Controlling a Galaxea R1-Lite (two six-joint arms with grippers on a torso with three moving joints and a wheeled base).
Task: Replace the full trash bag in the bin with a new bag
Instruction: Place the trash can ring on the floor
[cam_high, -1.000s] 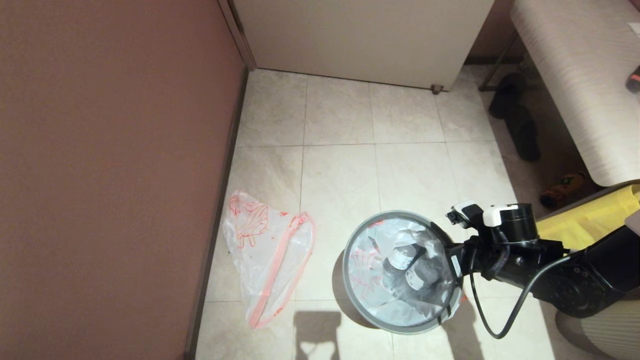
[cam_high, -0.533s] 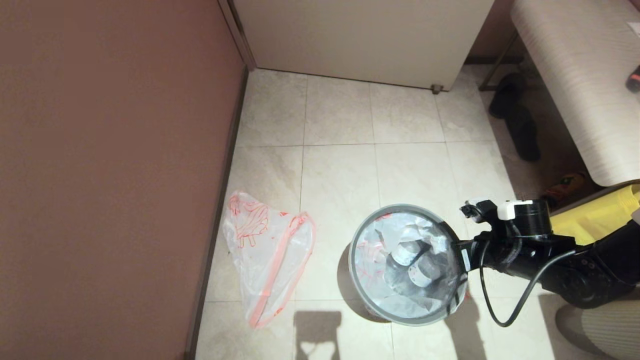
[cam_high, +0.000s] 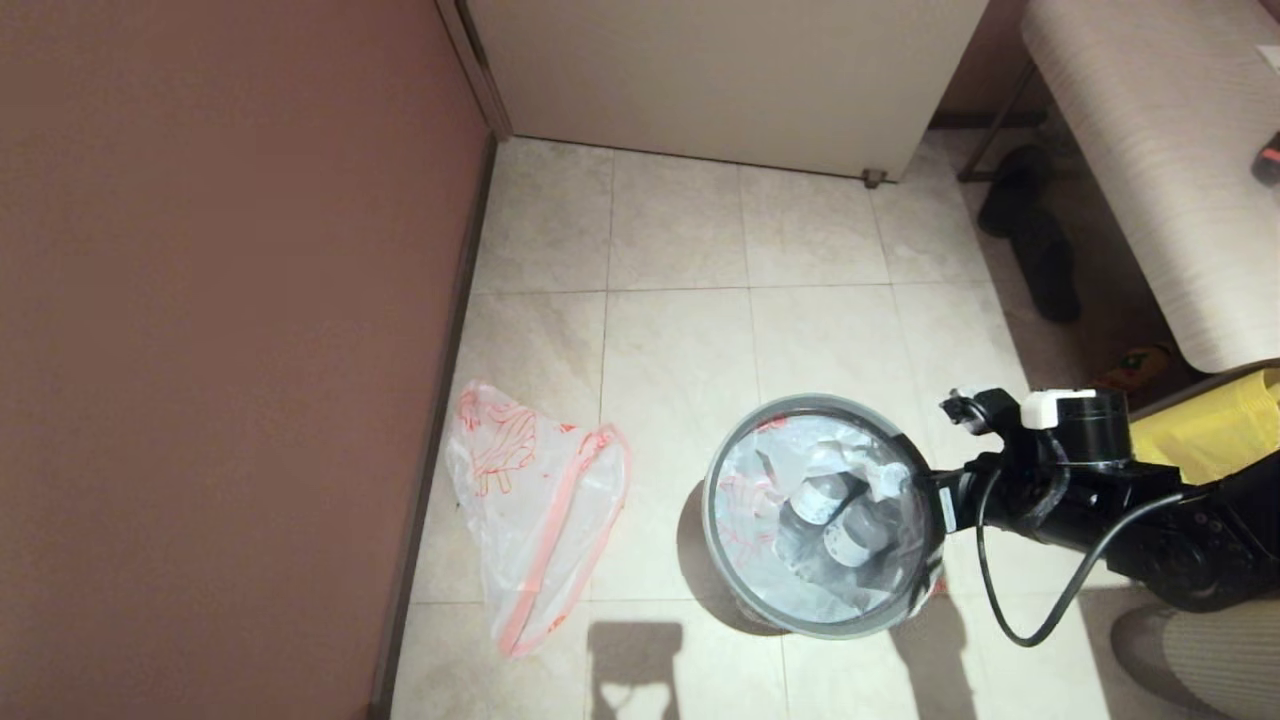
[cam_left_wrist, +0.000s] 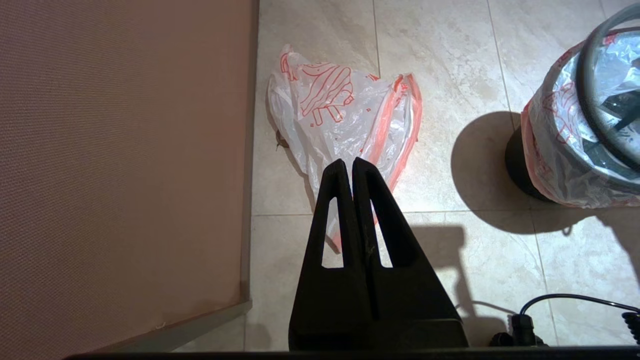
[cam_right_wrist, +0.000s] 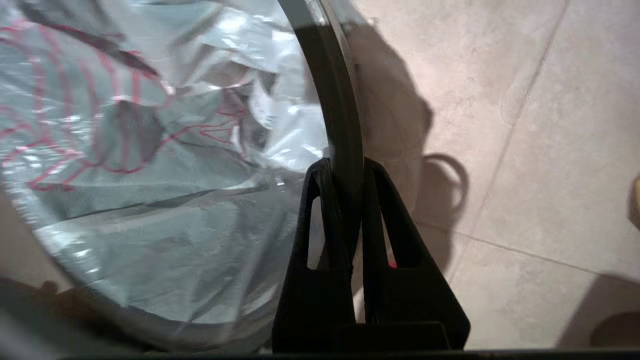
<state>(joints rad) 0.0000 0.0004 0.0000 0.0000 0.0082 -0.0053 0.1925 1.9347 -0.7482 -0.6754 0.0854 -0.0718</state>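
Observation:
The bin (cam_left_wrist: 517, 165) stands on the tiled floor with the full trash bag (cam_high: 830, 520) in it, bottles showing through the plastic. The bag's hem is folded over the bin's outside (cam_left_wrist: 555, 150). My right gripper (cam_right_wrist: 345, 167) is shut on the grey hoop (cam_right_wrist: 340, 100) at the rim's right side (cam_high: 925, 510). The hoop (cam_high: 712, 500) sits tilted above the bag's mouth. The new bag (cam_high: 530, 500) lies limp on the floor by the wall. My left gripper (cam_left_wrist: 352, 165) hangs above the new bag (cam_left_wrist: 340, 110), shut and empty.
A brown wall (cam_high: 200, 300) runs along the left. A pale door (cam_high: 720, 70) closes the far end. A padded bench (cam_high: 1150, 150) with dark shoes (cam_high: 1040, 250) under it stands at the right, and a yellow fabric bag (cam_high: 1200, 430) lies behind my right arm.
My right gripper has drawn the grey hoop to the right and a little away from me. The new bag and left gripper have not moved.

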